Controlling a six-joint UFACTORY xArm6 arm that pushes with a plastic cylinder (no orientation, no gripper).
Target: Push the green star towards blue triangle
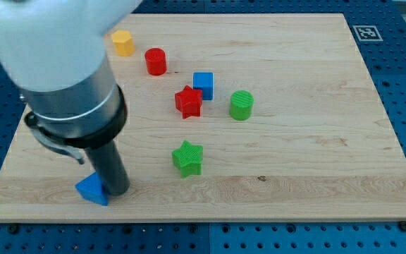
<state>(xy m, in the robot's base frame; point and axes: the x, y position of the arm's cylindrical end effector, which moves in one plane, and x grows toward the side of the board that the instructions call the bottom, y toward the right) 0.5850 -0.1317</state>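
Note:
The green star [187, 157] lies on the wooden board [294, 155], below the board's middle. The blue triangle [91, 189] lies near the board's bottom left, well left of the star. My arm comes down from the view's top left and hides the board's upper left part. My tip [116, 191] rests on the board right against the blue triangle's right side, about a hundred pixels left of the green star and not touching it.
A red star [188, 101] touches a blue cube [203, 85] above the green star. A green cylinder [241, 105] stands to their right. A red cylinder [156, 61] and a yellow hexagon block [122, 43] sit near the top left.

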